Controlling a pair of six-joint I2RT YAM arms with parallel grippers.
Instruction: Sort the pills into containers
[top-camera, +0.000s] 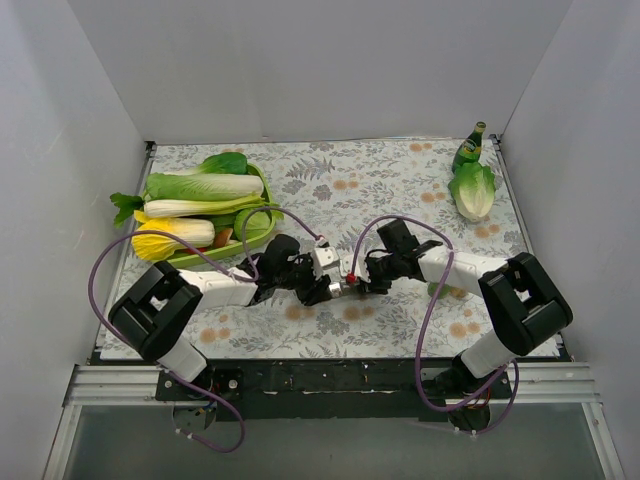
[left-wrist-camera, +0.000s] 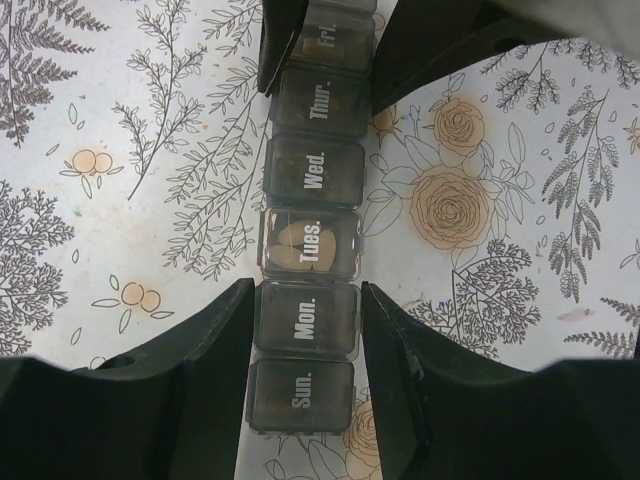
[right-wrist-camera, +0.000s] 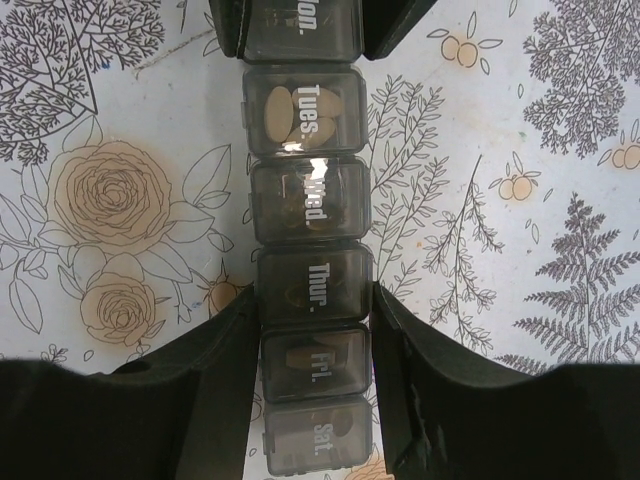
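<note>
The grey pill organizer (left-wrist-camera: 308, 175) lies flat on the floral cloth, a strip of day-labelled compartments. In the top view it is mostly hidden between the two grippers (top-camera: 342, 284). Tan oval pills (left-wrist-camera: 293, 245) show in the Tues. compartment, also in the right wrist view (right-wrist-camera: 285, 108). A darker pill shows in Fri. (right-wrist-camera: 300, 357). My left gripper (left-wrist-camera: 307, 290) clasps the strip at the Mon. end, its fingers against both sides. My right gripper (right-wrist-camera: 315, 293) clasps it at the Thur./Fri. end the same way. In the top view the left gripper (top-camera: 322, 290) and the right gripper (top-camera: 365, 277) face each other.
A green tray (top-camera: 262, 228) of leafy vegetables stands at the back left. A green bottle (top-camera: 468, 148) and a lettuce head (top-camera: 473, 190) stand at the back right. Grey walls enclose three sides. Purple cables loop over both arms.
</note>
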